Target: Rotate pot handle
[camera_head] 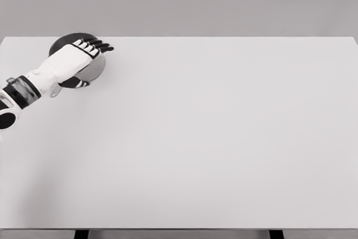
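- Reaching in from eight o'clock, the left hand [84, 51] lies over the pot [96, 66], fingers straight and spread, gripping nothing.
- Pot sits at the bench's [212, 138] ten o'clock corner; contents hidden.

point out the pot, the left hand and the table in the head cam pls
pot [96, 69]: head view, grey side wall right of the hand.
left hand [75, 59]: head view, white back of the hand, over the pot.
table [224, 138]: head view, bare white top.
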`<state>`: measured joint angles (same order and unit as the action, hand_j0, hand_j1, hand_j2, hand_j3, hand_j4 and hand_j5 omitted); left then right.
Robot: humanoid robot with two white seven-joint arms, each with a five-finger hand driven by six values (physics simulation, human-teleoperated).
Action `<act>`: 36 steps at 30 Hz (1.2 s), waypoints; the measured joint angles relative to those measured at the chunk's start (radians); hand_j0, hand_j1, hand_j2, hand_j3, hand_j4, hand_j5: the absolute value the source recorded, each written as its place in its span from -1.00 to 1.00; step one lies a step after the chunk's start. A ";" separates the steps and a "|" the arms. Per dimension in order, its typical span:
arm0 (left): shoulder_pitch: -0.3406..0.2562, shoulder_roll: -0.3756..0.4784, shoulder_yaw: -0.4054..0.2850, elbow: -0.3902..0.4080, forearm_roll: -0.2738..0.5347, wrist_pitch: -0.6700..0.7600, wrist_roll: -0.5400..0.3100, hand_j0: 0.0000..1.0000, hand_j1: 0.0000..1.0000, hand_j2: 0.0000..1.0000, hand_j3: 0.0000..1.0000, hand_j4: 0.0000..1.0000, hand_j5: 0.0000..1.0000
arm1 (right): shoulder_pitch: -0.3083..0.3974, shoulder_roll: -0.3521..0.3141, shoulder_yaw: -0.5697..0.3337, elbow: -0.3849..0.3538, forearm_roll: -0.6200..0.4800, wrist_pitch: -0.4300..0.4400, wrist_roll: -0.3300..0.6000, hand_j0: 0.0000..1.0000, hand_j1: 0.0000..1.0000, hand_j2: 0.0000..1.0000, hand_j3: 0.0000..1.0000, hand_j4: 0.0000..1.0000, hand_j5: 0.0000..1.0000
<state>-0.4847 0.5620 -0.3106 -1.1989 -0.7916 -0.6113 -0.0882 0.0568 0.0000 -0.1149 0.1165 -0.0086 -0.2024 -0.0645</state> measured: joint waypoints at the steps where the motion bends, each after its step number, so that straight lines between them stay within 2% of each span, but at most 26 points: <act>1: 0.000 0.002 0.001 0.001 0.000 0.000 0.000 1.00 1.00 1.00 1.00 1.00 1.00 | 0.000 0.000 0.000 0.000 0.000 0.000 0.000 1.00 1.00 1.00 1.00 1.00 1.00; 36: 0.000 0.096 0.035 0.095 -0.003 0.000 0.014 1.00 1.00 1.00 1.00 1.00 1.00 | 0.000 0.000 0.000 0.000 0.000 0.000 0.000 1.00 1.00 1.00 1.00 1.00 1.00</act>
<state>-0.4847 0.6579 -0.2759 -1.1041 -0.7947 -0.6113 -0.0743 0.0568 0.0000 -0.1149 0.1165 -0.0087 -0.2024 -0.0645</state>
